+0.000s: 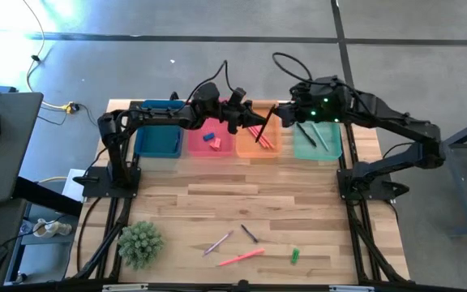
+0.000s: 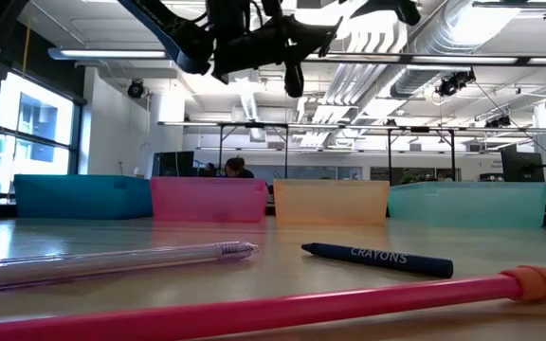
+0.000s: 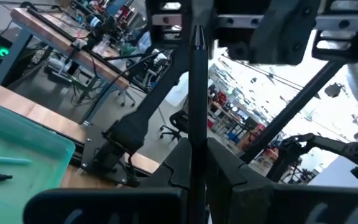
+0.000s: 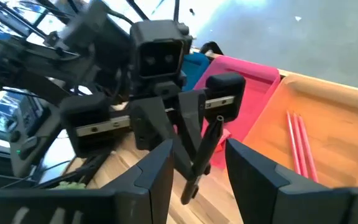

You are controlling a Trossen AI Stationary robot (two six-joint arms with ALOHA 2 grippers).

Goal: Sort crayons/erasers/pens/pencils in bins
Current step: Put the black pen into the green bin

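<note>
A pink pencil [image 2: 254, 308] lies nearest on the table — above the orange bin [image 1: 259, 139], the left hand [image 1: 246, 122] clenches a stiff, light black pen [image 4: 199, 163] mid-shaft; the right hand [image 1: 280, 113] stands released alongside.

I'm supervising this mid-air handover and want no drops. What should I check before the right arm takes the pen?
1. Left gripper shut on the black pen: ok.
2. Right gripper open, ready to receive: ok.
3. Pen's free end sits between the right gripper's fingers: not yet, judging by the right wrist view.
4. Right fingers line up squarely with the pen: cannot tell.
5. Teal bin has room for it: ok.
6. Table sorted: not ok; the pink pencil and green eraser, among others, lie loose.
</note>
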